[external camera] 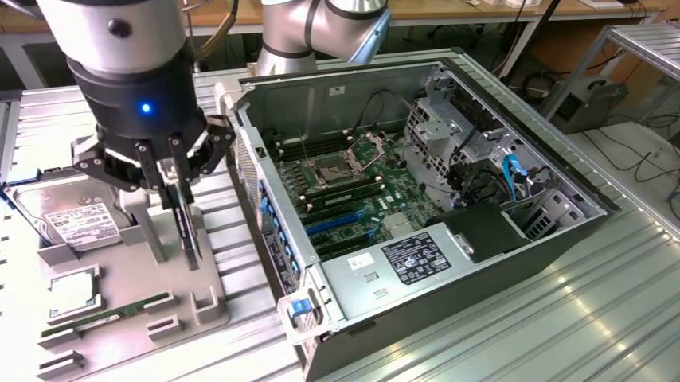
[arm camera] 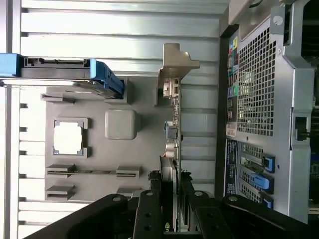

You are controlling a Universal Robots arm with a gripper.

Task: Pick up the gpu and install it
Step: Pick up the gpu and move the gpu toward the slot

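gpu (external camera: 193,239): one, upright between fingers (arm camera: 154,186) | fingers: clamped narrow on gpu | hard drive (external camera: 75,219): one | memory stick (external camera: 111,312): one

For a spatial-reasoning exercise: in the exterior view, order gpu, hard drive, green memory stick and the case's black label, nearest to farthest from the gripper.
1. gpu, upright at the gripper.
2. hard drive, exterior view's left.
3. memory stick, exterior view's lower left.
4. black label, inside the case.

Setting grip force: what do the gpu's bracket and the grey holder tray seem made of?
The gpu bracket: thin bare metal, silvery, satin sheen, with a folded lip. Holder tray: matte grey, rounded moulded-looking ribs, likely plastic; painted metal cannot be ruled out.
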